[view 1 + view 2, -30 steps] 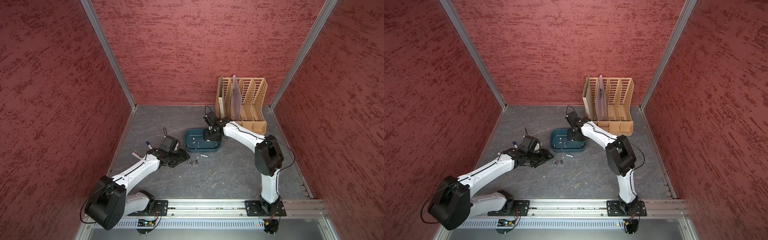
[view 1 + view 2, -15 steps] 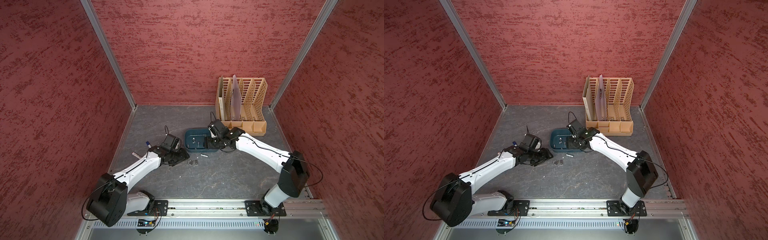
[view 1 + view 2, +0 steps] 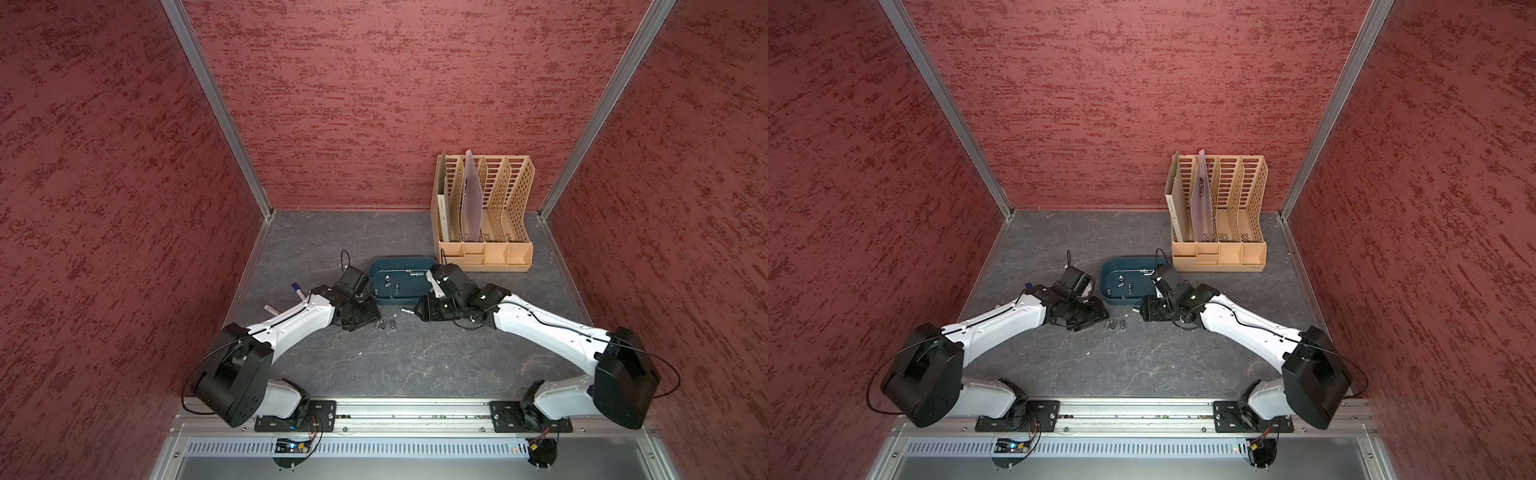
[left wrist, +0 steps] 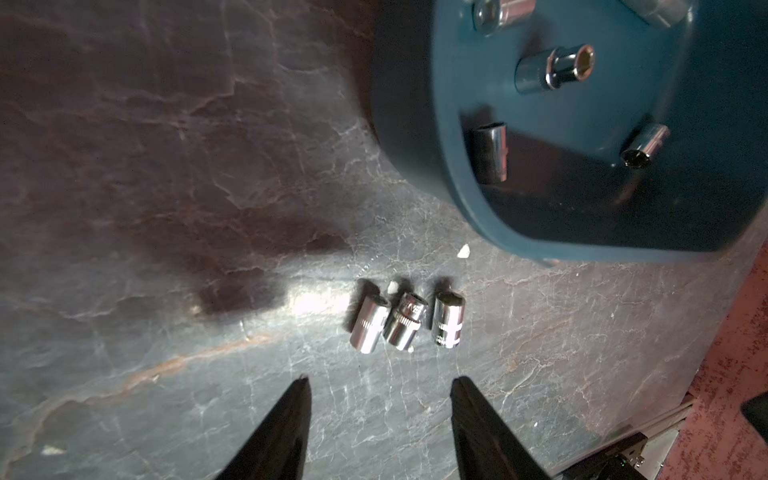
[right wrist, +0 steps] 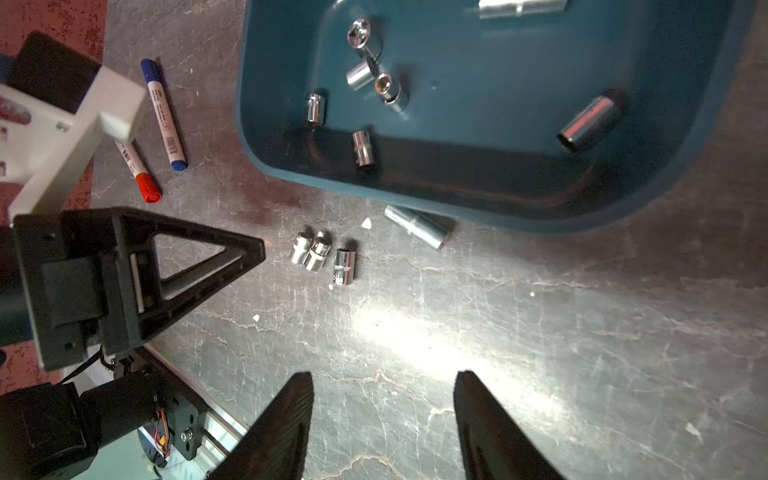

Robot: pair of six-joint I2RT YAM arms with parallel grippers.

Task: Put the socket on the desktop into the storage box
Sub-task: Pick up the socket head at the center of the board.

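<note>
Loose sockets: three small sockets [image 4: 405, 322] lie on their sides in a short row on the surface [image 3: 415, 365]. Two touch; the third sits just beside them across a thin gap.
Row position: at 7 o'clock from the storage box [image 3: 395, 300], near it but clear of its wall.
Fourth piece: a long socket [image 5: 419, 226] lies on its side at 6 o'clock from the storage box, at the foot of the near wall. One end is hidden under the rim; contact with the wall cannot be told.
Box contents: boxed sockets [image 5: 363, 147], several, chrome, lie scattered loose on the teal floor.
Left gripper [image 4: 380, 380]: jaws apart, nothing between them. It sits at 9 o'clock from the row, tips pointing at it and short of touching.
Right gripper [image 5: 383, 374]: jaws apart, empty. It hangs over the surface at 3 o'clock from the row and touches nothing.
Markers: a blue marker [image 5: 164, 114] and a red marker [image 5: 139, 174] lie side by side at 9 o'clock from the storage box, past the left arm.
File rack [image 3: 484, 212]: tan, perforated, upright at the back wall, between 1 and 2 o'clock from the storage box and not touching it. A pale sheet stands in one slot.
</note>
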